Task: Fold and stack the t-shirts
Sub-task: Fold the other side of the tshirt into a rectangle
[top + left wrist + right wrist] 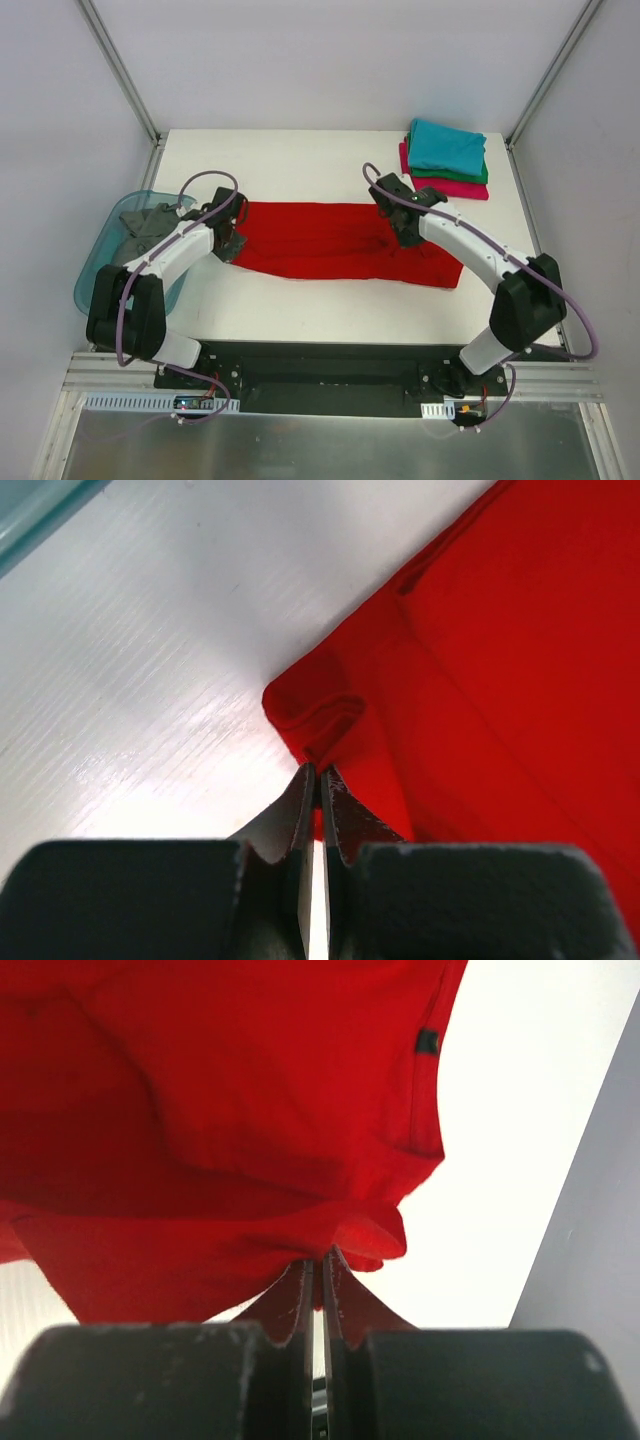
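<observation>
I logged: left gripper (318, 778) pinched shut on the red t-shirt (330, 240) at its left edge; right gripper (320, 1258) pinched shut on its bunched right end; shirt spread mid-table (300, 160). At left, blue tub (92, 282) holding grey cloth (145, 225). In the far right corner, teal t-shirt (447, 145) topping a folded stack.

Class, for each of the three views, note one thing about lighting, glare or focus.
Top external: soft, even light, all sharp, only faint shadows around the red shirt. Left wrist: glare on the table by the shirt's corner; left gripper dark and blurred. Right wrist: table washed out to white; right gripper blurred, neck label fairly clear.
</observation>
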You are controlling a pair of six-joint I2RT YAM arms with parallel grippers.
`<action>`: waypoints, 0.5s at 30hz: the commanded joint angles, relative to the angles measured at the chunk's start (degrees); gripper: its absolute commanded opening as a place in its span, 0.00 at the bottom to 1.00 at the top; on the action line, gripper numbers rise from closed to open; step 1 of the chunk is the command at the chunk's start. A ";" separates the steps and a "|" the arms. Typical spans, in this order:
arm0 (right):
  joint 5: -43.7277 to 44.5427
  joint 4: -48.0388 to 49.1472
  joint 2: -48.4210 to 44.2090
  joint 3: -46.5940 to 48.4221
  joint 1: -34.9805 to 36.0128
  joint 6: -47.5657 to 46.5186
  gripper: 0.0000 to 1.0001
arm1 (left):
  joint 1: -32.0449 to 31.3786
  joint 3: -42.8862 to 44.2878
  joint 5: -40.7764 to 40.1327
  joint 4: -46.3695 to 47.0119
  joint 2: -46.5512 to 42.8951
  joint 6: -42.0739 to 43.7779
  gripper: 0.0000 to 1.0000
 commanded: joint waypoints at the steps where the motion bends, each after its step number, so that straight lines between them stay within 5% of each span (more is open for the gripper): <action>1: -1.44 2.18 5.23 5.75 -2.78 -7.61 0.00 | 1.16 4.12 0.82 -1.69 3.20 0.95 0.00; 8: -2.24 2.44 10.78 11.03 -4.98 -10.78 0.00 | 2.39 8.26 -0.05 -5.03 6.02 -0.46 0.00; 15: -2.76 2.27 10.53 10.95 -5.51 -11.22 0.00 | 2.48 5.54 -1.64 -9.07 -0.12 -3.45 0.00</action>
